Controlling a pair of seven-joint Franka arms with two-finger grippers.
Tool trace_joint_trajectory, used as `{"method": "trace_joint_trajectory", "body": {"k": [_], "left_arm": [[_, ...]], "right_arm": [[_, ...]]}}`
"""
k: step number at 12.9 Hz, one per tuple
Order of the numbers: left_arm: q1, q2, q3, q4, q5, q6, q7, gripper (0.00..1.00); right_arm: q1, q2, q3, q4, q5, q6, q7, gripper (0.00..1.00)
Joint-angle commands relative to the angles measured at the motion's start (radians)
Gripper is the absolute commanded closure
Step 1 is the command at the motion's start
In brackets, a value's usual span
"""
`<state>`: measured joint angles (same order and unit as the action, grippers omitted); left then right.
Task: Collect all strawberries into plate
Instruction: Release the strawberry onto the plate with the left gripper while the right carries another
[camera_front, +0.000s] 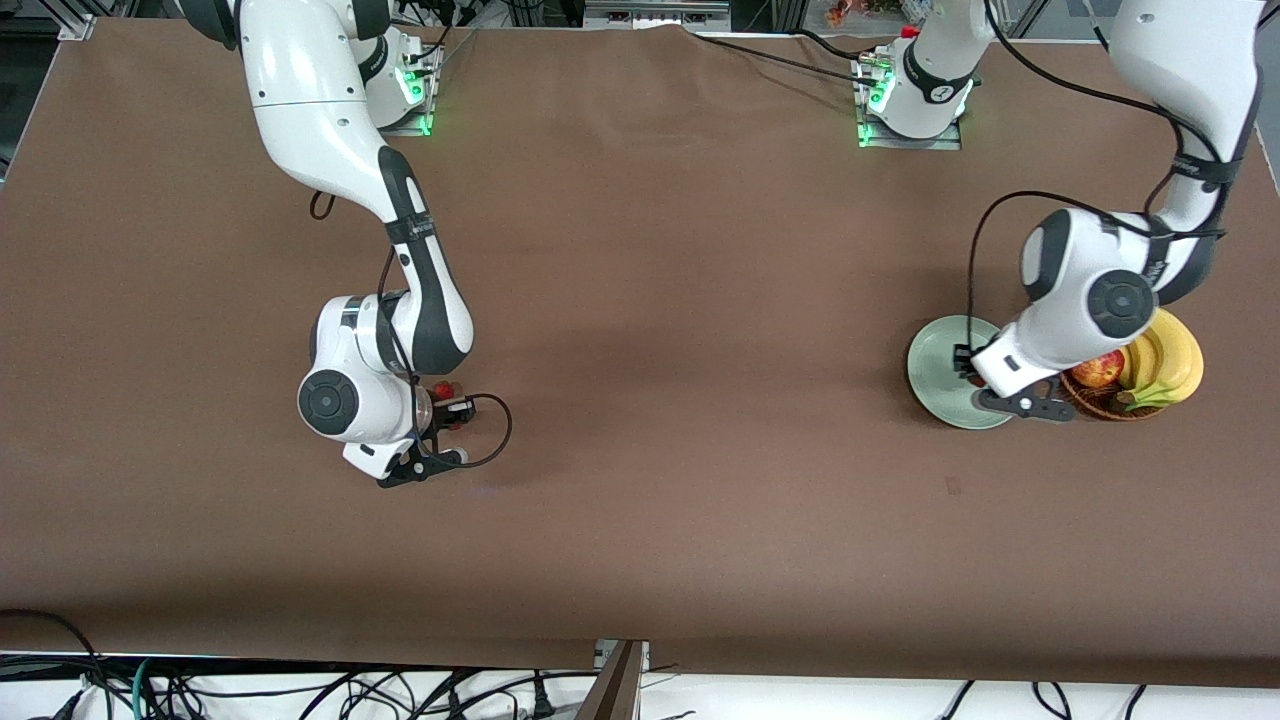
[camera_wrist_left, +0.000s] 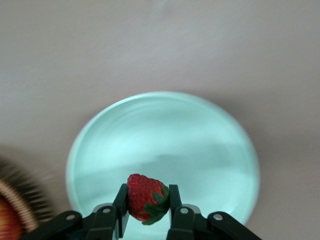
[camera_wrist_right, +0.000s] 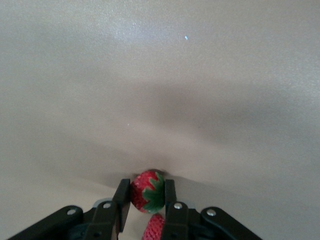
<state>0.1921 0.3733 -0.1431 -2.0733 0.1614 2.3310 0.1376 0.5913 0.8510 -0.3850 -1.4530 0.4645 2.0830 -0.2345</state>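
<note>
Small, light and soft, these strawberries: easy to bruise, a little slippery on the skin, so best taken across the widest part of the body with gentle pressure, not by the green top.

Left gripper hanging over the plate, near the rim that lies beside the basket; jaws closed on a strawberry, pinched at both flanks, green top pointing down and to one side.

Right gripper low over the bench, well apart from the plate, toward the right arm's end; jaws closed on a second strawberry, again across the body. A third berry just under these jaws, probably lying on the bench.

No strawberry resting in the plate yet, as far as can be seen.
</note>
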Motion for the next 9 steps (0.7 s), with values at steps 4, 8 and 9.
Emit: {"method": "trace_joint_trajectory", "body": {"k": [4, 8, 9], "left_arm": [[0.01, -0.016, 0.076, -0.068, -0.115, 0.021, 0.2, 0.8], [0.006, 0.013, 0.076, -0.036, -0.118, 0.04, 0.191, 0.78], [0.006, 0.022, 0.076, -0.036, -0.118, 0.053, 0.186, 0.61]], "right_arm": [[0.06, -0.026, 0.021, 0.029, 0.063, -0.041, 0.183, 0.76], [0.16, -0.018, 0.04, 0.123, 0.065, -0.06, 0.528, 0.76], [0.162, -0.017, 0.09, 0.134, 0.078, -0.049, 0.625, 0.76]]}}
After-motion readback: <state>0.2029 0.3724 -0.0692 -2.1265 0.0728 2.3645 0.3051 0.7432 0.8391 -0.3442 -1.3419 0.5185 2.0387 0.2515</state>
